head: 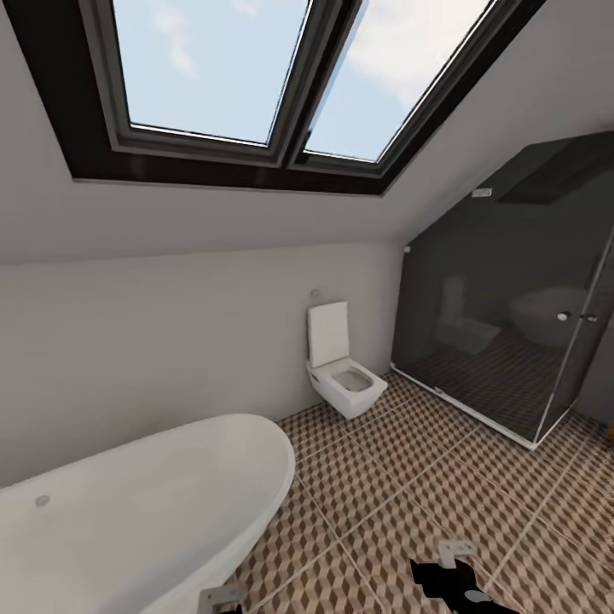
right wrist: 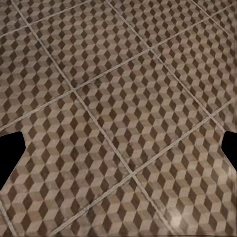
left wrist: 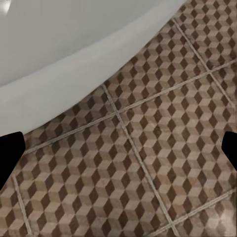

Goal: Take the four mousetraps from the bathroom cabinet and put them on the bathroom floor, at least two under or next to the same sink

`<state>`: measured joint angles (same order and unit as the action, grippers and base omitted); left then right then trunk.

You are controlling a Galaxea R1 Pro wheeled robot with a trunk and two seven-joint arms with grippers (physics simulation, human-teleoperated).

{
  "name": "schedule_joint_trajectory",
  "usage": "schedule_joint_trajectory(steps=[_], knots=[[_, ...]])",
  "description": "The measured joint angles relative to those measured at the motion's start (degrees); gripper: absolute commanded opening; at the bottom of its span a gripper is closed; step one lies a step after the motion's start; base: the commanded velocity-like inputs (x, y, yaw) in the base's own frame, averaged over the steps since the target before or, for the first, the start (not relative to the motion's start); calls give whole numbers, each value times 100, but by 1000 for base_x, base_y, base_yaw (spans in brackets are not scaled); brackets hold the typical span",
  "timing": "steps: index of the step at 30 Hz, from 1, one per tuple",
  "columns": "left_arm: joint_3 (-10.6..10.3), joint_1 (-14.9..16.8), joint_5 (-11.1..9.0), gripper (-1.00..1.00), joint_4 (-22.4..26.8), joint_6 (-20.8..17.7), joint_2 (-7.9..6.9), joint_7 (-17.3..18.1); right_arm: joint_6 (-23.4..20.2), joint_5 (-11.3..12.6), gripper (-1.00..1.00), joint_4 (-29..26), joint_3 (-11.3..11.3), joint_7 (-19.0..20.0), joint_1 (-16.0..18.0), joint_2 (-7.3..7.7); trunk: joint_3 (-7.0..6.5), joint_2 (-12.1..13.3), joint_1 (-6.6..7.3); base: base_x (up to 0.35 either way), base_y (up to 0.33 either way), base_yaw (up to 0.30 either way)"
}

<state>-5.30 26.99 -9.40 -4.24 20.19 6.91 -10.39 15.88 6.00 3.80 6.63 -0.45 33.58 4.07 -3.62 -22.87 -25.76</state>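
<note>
So the biggest thing here is the bathroom floor (head: 409,477), cube-pattern tiles in brown, beige and cream with pale grout, running under both grippers and out ahead of them. Above it there's a sloped ceiling with a skylight (head: 281,77), 2 panes, blue sky and cloud. Far ahead of the right gripper (head: 456,554) stands a dark glass shower enclosure (head: 512,324), which reflects the toilet and tub. Curved white bathtub (head: 145,503) sits right beside the left gripper (head: 217,599), on its outer side; the left wrist view has the tub's wall (left wrist: 64,54) bulging over the tiles just in front of the fingers (left wrist: 10,153). White wall-hung toilet (head: 341,367) with its lid up is well ahead, between tub and shower.

Both grippers hang low over bare tile and nothing sits between either pair of tips. From the right wrist, dark fingertips (right wrist: 10,153) show at the 2 frame edges, spread wide, so released. Left looks spread the same way.
</note>
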Motion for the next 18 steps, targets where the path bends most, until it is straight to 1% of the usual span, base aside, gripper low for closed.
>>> schedule_joint_trajectory(steps=[18], knots=[[0, 0, -1, 100, 0, 0, 0, 0, 0, 0, 100, 0, 0, -1, 0, 0, 0, 0, 0, 0, 0, -275]])
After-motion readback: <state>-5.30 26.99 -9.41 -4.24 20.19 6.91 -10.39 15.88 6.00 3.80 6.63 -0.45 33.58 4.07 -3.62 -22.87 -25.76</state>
